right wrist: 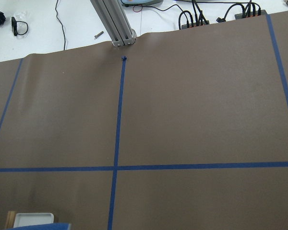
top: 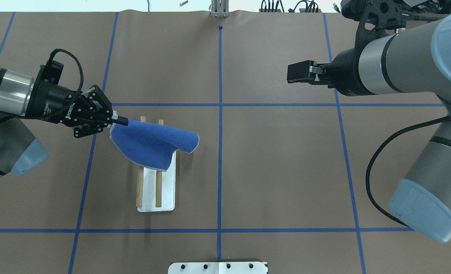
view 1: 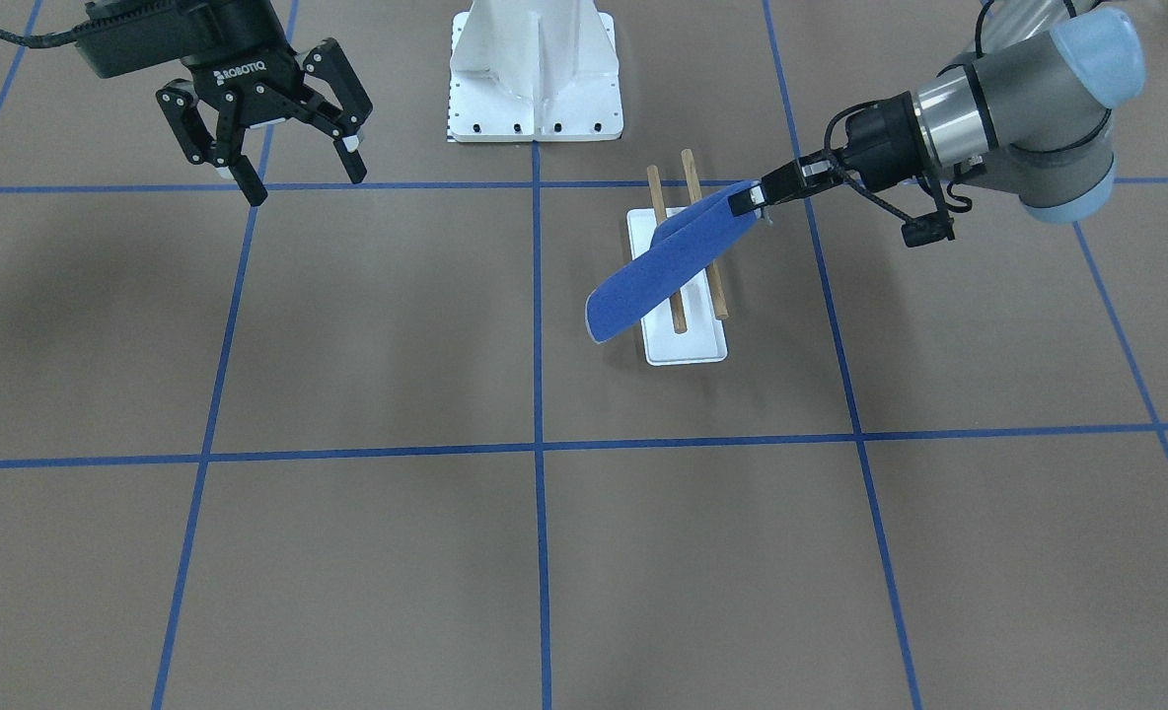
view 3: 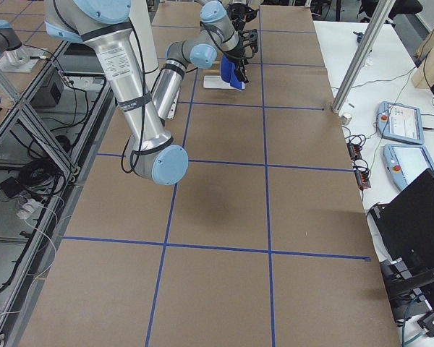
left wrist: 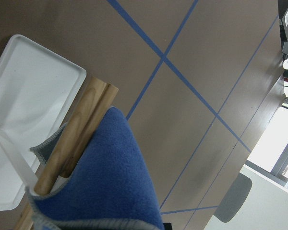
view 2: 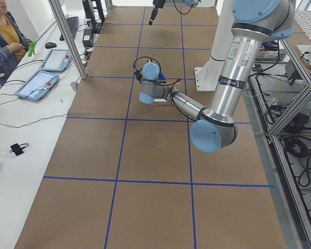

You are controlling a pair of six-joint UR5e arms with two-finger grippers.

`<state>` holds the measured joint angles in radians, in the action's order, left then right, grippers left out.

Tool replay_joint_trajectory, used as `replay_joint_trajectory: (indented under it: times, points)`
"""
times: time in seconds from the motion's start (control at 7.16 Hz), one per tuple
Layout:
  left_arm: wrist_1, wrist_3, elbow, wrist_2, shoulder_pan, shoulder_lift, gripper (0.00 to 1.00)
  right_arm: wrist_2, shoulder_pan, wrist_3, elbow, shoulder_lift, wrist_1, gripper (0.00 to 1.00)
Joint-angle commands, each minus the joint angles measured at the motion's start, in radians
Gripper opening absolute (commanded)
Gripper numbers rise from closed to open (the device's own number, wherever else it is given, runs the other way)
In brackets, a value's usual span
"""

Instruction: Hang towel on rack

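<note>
Now, left gripper (view 1: 754, 200): pinching the towel (view 1: 658, 266), draping it across the rack (view 1: 688, 345).
Right gripper (view 1: 306, 182): hanging spread over the bench's right half.

The word ROBOTIQ stood in white letters on the black body of the right gripper (view 1: 306, 184) in the front-facing view. The overhead view showed the same word on the left gripper (top: 123, 121). No other text was legible.
</note>
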<state>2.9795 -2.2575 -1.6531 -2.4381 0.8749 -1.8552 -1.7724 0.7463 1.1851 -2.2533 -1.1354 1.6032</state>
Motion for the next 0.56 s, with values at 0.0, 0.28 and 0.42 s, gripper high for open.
replay_joint_trajectory:
  times: [0.0, 0.28, 0.42]
  points:
    - [0.065, -0.001, 0.039, -0.016, 0.01, 0.021, 0.0, 0.001, 0.01, -0.005, 0.0, -0.012, 0.0, 1.0]
    - [0.133, -0.001, 0.091, -0.018, 0.009, 0.037, 0.0, 0.001, 0.015, -0.005, 0.0, -0.015, 0.0, 1.0]
    - [0.16, -0.001, 0.117, -0.018, 0.009, 0.045, 0.0, 0.001, 0.015, -0.005, 0.001, -0.017, 0.0, 1.0]
